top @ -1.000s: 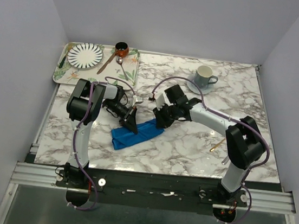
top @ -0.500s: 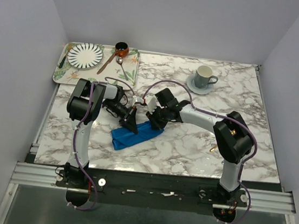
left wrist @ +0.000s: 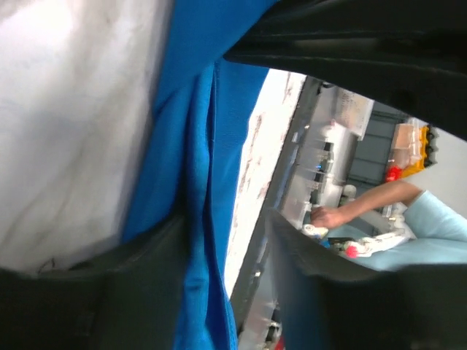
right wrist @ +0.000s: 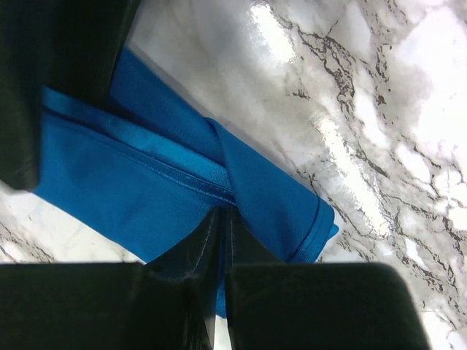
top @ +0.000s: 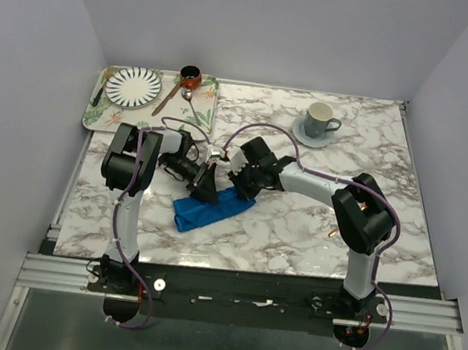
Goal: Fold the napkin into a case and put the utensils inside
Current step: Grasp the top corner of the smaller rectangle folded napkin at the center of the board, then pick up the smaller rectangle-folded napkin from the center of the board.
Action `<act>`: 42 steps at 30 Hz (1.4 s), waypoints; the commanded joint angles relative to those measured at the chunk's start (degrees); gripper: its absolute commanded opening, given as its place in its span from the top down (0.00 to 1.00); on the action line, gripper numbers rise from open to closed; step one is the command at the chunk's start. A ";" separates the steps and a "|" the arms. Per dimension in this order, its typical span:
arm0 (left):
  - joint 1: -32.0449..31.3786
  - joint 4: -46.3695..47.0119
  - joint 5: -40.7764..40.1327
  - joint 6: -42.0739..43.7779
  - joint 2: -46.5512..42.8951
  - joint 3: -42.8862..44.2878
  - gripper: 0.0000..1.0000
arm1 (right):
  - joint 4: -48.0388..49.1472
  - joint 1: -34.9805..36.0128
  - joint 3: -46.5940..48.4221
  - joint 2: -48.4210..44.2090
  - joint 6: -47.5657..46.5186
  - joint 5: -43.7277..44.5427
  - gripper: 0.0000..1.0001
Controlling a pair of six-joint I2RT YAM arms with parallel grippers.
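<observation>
Left jaws parted over napkin [top: 201, 212] edge; right jaws pinch its fold; table [top: 295, 234] near edge well apart.

A marble table [top: 296, 225] with a few things on it.
Tray [top: 200, 118] at the far left corner, saucer [top: 299, 136] far right, folded blue napkin [top: 199, 212] near the middle, gold spoon [top: 330, 235] right of the middle.
</observation>
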 commanded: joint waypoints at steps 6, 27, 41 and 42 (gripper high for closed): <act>3.20 10.36 -3.63 -2.18 -14.96 -1.48 0.10 | -1.39 -0.07 0.60 3.63 1.42 2.95 0.88; 2.06 22.50 -21.48 13.19 -34.31 -18.97 0.07 | -2.18 -0.07 1.65 4.69 5.46 -1.45 0.92; -8.13 31.46 -32.55 18.03 -35.37 -25.22 0.12 | -2.62 -1.82 1.83 4.78 8.89 -6.90 0.93; -8.83 31.73 -33.69 17.94 -35.37 -25.22 0.16 | -2.62 -1.82 1.83 4.60 8.89 -7.25 0.93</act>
